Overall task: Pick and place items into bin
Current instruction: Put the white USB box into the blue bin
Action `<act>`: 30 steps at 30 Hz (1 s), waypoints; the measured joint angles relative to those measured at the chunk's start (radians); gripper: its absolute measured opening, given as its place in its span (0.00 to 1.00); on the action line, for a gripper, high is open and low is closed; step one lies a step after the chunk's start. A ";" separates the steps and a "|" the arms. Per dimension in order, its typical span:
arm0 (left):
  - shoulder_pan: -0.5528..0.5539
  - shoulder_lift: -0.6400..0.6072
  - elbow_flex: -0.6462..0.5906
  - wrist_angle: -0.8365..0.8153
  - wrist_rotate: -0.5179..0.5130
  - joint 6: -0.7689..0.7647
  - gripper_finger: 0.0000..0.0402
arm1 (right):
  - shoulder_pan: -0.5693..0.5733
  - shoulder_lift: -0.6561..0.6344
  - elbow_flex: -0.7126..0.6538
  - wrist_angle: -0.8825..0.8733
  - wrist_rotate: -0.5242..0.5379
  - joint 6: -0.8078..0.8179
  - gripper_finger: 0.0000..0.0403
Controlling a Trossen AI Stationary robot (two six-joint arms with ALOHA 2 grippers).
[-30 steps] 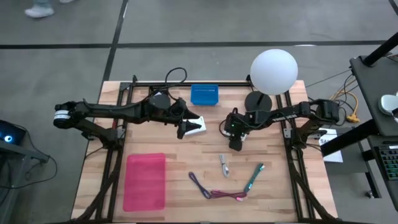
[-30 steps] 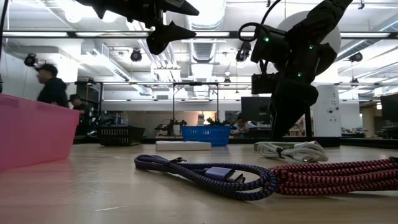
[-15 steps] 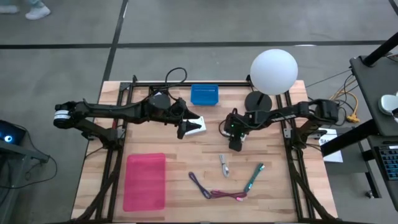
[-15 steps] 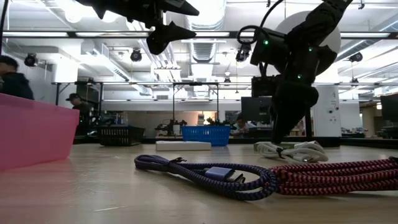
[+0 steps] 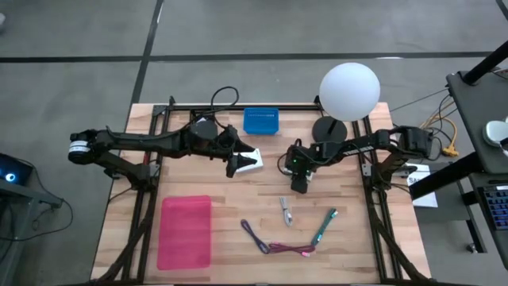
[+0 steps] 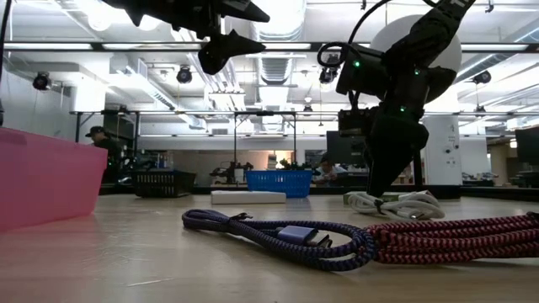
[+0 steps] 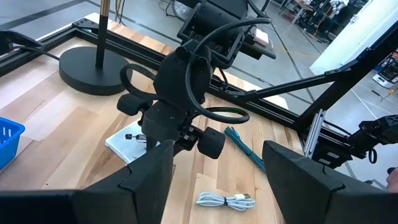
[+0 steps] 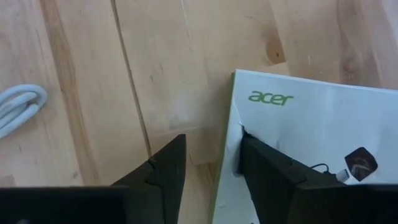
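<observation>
right hand (image 8: 211,168) | fingers apart, astride white card (image 8: 311,137) edge | left hand (image 5: 235,167) apart, empty

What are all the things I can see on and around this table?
bin: one, pink, table's front left
basket: one, blue, back centre
globe lamp: one, white on a black base, back right
flat box: one, white, beside the left gripper
box printed acer: one, white, its edge between the right gripper's fingers
coiled cable: one, white, centre front
cable: one, green, front right
cords: two, one purple, one dark red, front centre
people: two, far back in the room
left gripper: open, raised over mid-table
right gripper: open, low, right of centre
</observation>
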State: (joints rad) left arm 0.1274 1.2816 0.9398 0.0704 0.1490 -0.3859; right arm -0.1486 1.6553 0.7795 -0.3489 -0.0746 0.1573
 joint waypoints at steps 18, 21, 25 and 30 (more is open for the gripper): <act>0.000 -0.006 0.008 0.071 -0.026 0.000 0.57 | 0.001 -0.055 -0.002 -0.033 -0.017 0.072 0.03; 0.000 -0.006 0.007 0.071 -0.026 0.000 0.57 | 0.001 -0.112 0.027 -0.022 -0.019 0.071 0.03; 0.000 -0.006 0.006 0.071 -0.026 -0.002 0.57 | 0.001 -0.177 0.076 -0.018 -0.012 0.031 0.03; 0.000 -0.006 0.008 0.072 -0.026 -0.002 0.57 | -0.022 -0.210 0.176 -0.013 -0.007 -0.069 0.03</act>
State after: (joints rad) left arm 0.1276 1.2751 0.9478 0.1425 0.1230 -0.3878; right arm -0.1702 1.4456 0.9551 -0.3620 -0.0818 0.0878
